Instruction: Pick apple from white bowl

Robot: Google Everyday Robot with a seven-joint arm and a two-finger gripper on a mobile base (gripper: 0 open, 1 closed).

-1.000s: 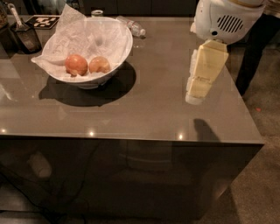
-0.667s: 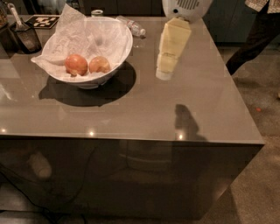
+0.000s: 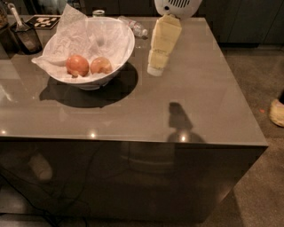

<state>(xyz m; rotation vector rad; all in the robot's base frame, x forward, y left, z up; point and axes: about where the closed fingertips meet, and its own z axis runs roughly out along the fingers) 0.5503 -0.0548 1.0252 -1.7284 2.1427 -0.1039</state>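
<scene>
The paler tan-orange apple (image 3: 101,65) lies in the white bowl (image 3: 127,47), on crumpled white paper, to the right of a redder apple (image 3: 77,64) and touching or nearly touching it. The bowl stands at the back left of the glossy grey table (image 3: 199,106). My gripper (image 3: 155,70), cream-coloured, hangs from the white arm head (image 3: 177,6) at the top. It points down and slightly left, just to the right of the bowl's rim, with its tip well above the table. It holds nothing that I can see.
A clear plastic bottle (image 3: 133,27) lies behind the bowl. A dark container with a utensil (image 3: 24,36) and a black-and-white marker tag (image 3: 42,21) are at the far left. A small jar (image 3: 98,13) stands at the back. A shoe (image 3: 277,111) shows on the floor at right.
My gripper has moved left across the table, from the right side to just beside the bowl. The bowl and both apples have not moved.
</scene>
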